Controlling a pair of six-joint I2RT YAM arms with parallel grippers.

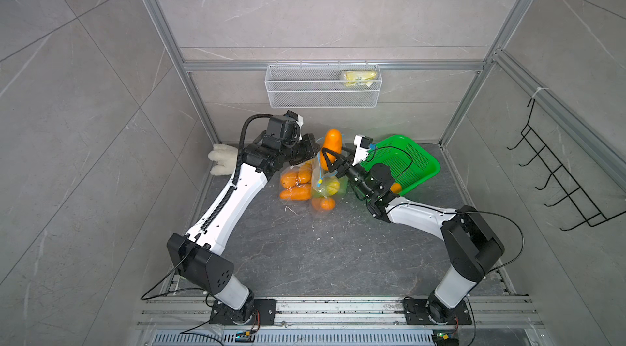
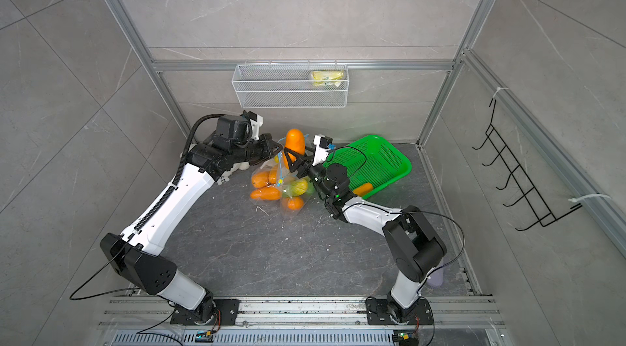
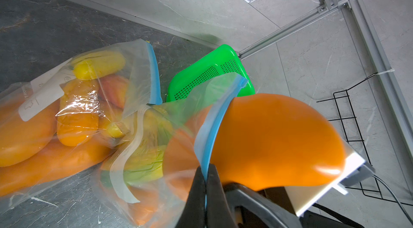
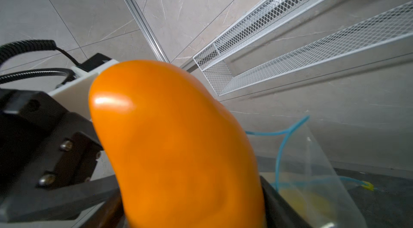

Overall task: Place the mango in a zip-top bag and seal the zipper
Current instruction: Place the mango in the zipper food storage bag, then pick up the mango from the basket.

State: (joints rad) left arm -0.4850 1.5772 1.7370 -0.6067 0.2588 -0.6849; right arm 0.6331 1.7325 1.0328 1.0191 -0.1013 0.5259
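Right hand [image 1: 331,160] grasping mango [image 1: 332,142], left hand [image 3: 206,172] clenched on bag rim [image 3: 215,126], rim touching mango.

You are looking at a robot lab cell: silver aluminium-profile frame [image 1: 332,65], grey stone-look wall panels [image 1: 305,5], slotted metal mounting rail [image 1: 338,310].

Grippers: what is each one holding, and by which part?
Left gripper pinches the open zip-top bag by its blue zipper rim. Right gripper grips the orange mango around its lower half.
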